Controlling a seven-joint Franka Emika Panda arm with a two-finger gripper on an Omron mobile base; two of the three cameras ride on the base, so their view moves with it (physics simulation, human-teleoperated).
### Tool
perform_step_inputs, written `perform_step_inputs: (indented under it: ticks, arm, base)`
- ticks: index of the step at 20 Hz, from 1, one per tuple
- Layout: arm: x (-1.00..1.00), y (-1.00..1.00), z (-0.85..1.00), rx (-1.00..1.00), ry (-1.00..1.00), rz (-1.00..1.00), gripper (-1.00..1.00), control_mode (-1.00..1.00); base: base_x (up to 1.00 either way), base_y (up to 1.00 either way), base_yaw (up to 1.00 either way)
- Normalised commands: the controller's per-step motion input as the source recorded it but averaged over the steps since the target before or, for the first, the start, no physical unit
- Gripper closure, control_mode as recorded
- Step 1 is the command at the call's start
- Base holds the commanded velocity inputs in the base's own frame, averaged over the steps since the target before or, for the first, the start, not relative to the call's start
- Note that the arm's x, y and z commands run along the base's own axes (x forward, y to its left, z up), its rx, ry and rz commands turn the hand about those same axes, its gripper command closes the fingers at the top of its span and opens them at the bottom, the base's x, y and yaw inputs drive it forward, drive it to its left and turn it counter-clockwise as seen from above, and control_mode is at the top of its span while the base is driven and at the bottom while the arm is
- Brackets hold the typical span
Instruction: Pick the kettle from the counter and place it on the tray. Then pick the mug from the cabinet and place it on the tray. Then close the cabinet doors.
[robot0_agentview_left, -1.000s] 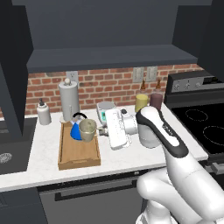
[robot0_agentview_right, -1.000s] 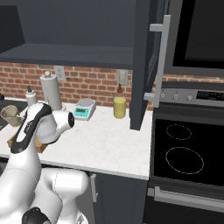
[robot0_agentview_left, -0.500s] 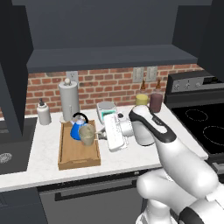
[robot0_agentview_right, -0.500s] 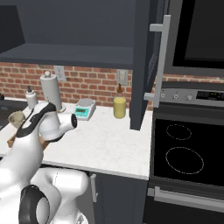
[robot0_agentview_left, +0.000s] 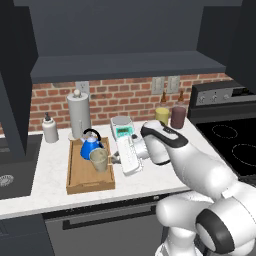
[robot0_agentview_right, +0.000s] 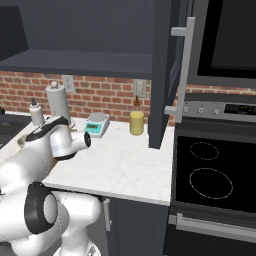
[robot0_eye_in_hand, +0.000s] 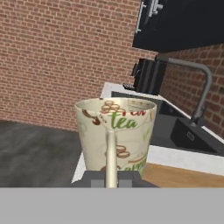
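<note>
The beige mug (robot0_agentview_left: 99, 160) hangs upright just over the front of the wooden tray (robot0_agentview_left: 89, 183), with my gripper (robot0_agentview_left: 112, 160) shut on its side handle. In the hand view the mug (robot0_eye_in_hand: 116, 131), printed with "tea", fills the centre, and my gripper (robot0_eye_in_hand: 111, 178) pinches its handle, with the tray's wood (robot0_eye_in_hand: 183, 176) below it. The blue kettle (robot0_agentview_left: 91, 145) stands on the back of the tray, right behind the mug. On the white counter (robot0_agentview_left: 45, 177) rests the tray. Above it the cabinet (robot0_agentview_left: 125, 65) stands open, both doors (robot0_agentview_right: 164, 75) swung out.
A tall grey cylinder (robot0_agentview_left: 78, 115) and a white bottle (robot0_agentview_left: 49, 129) stand behind the tray. A scale (robot0_agentview_left: 122, 129), a yellow jar (robot0_agentview_left: 162, 116) and a dark-red jar (robot0_agentview_left: 178, 116) line the brick wall. The stove (robot0_agentview_left: 235, 145) is to the right, the sink (robot0_agentview_left: 10, 172) to the left.
My hand has moved left and down, bringing the mug lower over the tray in front of the kettle. The kettle and the tray have stayed put.
</note>
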Motion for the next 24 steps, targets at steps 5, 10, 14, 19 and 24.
perform_step_inputs:
  ticks: [5,10,14,19,24]
  arm:
    - [0.09,0.0,-0.36,-0.03,0.05,0.0,1.0,-1.0]
    - [0.07,0.0,-0.34,-0.02,0.08,0.0,1.0,-1.0]
    - [0.08,0.05,-0.28,-0.01,0.07,0.0,1.0,-1.0]
    - [0.11,0.13,-0.17,0.0,0.0,0.0,1.0,-1.0]
    - [0.18,0.16,-0.08,0.0,0.0,0.0,1.0,-1.0]
  base:
    - [0.0,0.0,0.0]
    - [0.0,0.0,0.0]
    - [0.0,0.0,0.0]
    - [0.0,0.0,0.0]
    - [0.0,0.0,0.0]
